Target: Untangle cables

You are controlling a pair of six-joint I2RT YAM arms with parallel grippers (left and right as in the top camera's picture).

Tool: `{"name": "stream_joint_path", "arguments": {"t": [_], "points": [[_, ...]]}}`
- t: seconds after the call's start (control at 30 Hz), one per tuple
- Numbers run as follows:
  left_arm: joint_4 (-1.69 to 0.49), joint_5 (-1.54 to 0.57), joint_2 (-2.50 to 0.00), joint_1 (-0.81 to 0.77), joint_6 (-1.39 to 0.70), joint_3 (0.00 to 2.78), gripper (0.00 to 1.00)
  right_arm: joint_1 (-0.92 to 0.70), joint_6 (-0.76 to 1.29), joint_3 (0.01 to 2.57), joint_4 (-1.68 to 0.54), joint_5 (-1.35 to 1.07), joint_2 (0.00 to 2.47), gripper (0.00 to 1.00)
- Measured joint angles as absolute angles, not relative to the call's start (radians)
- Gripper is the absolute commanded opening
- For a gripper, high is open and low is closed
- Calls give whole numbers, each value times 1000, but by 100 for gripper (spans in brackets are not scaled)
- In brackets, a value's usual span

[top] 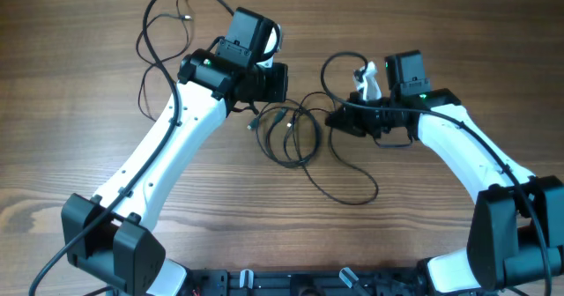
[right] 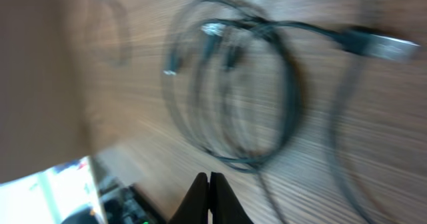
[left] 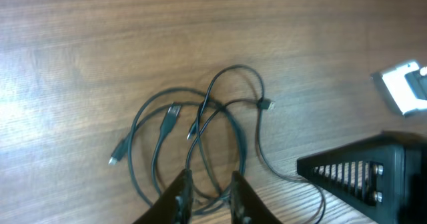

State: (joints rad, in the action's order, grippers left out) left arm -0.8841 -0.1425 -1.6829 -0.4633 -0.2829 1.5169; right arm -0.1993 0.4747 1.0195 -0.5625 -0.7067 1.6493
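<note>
We are looking down on a wooden table [top: 70, 111] where two white and black robot arms are reaching toward each other from the near edge. Between them the cables [top: 289, 124] are lying in a loose coil of thin dark loops, crossing over one another, with small plug ends poking out inside the coil. One strand is trailing away from the coil toward the near right in a wide curve. Another long loop is lying at the far left of the table, running behind the left arm.

The left gripper [top: 254, 113] is sitting at the left edge of the coil. In its wrist view we are seeing the cables [left: 202, 109] spread just ahead of the left gripper [left: 208, 201], whose fingers are standing slightly apart with the nearest loop passing across the gap between them.

The right gripper [top: 333, 120] is sitting just right of the coil. In its blurred wrist view the right gripper [right: 209, 196] is showing its fingers pressed together, holding nothing that we can see, with the cables [right: 291, 91] lying just beyond the tips.
</note>
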Motion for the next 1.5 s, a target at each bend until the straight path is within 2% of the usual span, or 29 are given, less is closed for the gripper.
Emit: {"name": "stream_joint_path", "arguments": {"t": [0.1, 0.17, 0.27, 0.33, 0.47, 0.63, 0.73, 0.9, 0.93, 0.97, 1.0, 1.13, 1.2, 1.3, 1.43, 1.5], "points": [[-970, -72, -1683, -464, -385, 1518, 55, -199, 456, 1019, -636, -579, 1650, 28], [-1032, 13, -1683, -450, -466, 1518, 74, -199, 391, 1019, -651, -586, 1650, 37], [-1055, 59, -1683, -352, -528, 1518, 90, -229, 311, 1019, -650, -636, 1650, 49], [-1056, 51, -1683, -253, -546, 1518, 100, -292, 278, 1019, -630, -649, 1650, 52], [-1061, -4, -1683, -113, -559, 1518, 100, -482, 255, 1019, -533, -582, 1650, 52], [-1069, -25, -1683, -98, -560, 1518, 100, -707, 244, 1019, -370, -312, 1680, 45], [-1066, -26, -1683, -98, -560, 1518, 100, -781, 236, 1019, -282, -225, 1750, 38], [-1066, -28, -1683, -98, -559, 1516, 100, -803, 233, 1019, -237, -181, 1852, 29], [-1066, -28, -1683, -98, -559, 1515, 100, -803, 233, 1019, -232, -179, 1852, 29], [-1066, -28, -1683, -98, -559, 1514, 100, -803, 233, 1019, -222, -178, 1852, 36], [-1066, -28, -1683, -100, -560, 1513, 100, -803, 233, 1019, -222, -175, 1852, 38], [-1066, -28, -1683, -105, -559, 1513, 100, -803, 228, 1019, -208, -173, 1852, 37], [-1066, -28, -1683, -105, -559, 1513, 100, -803, 220, 1019, -207, -163, 1853, 29], [-1066, -28, -1683, -105, -559, 1513, 100, -803, 211, 1019, -209, -152, 1853, 29], [-1071, -28, -1683, -105, -559, 1512, 100, -803, 211, 1019, -224, -151, 1853, 23], [-1074, -28, -1683, -105, -559, 1512, 100, -803, 210, 1011, -215, -151, 1853, 11]]}}
